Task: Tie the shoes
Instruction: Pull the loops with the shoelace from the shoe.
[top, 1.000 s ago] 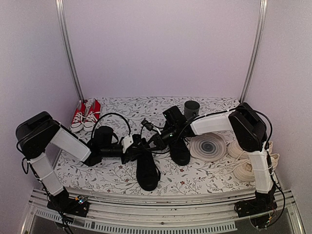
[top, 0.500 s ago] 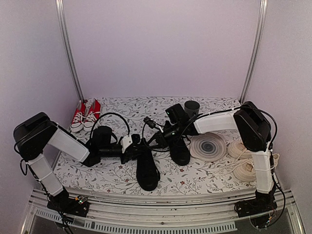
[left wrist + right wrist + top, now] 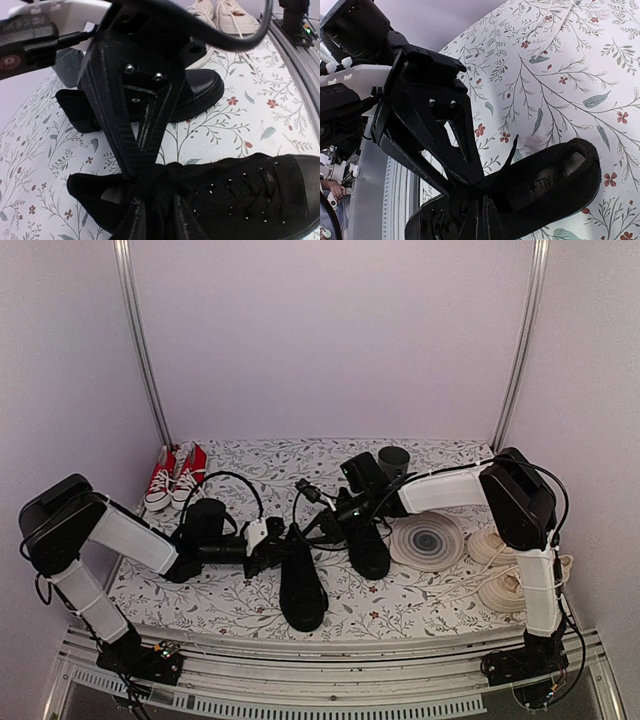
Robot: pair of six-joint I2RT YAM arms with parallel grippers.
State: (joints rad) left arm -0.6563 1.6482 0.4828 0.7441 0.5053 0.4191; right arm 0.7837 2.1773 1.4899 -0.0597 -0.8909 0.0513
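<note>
cream sneakers (image 3: 220,11) show in left wrist and top external views.

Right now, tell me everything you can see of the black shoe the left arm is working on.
The black shoe is a low-top canvas sneaker with a smooth toe cap, metal eyelets and thin black laces. It lies flat on the floral table, toe toward the arms' bases. The left gripper meets its tongue and bunched laces, jaws nearly shut; a pinch isn't clear.

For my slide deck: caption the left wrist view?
Left gripper pinching the laces of a black shoe on the floral table.
</note>
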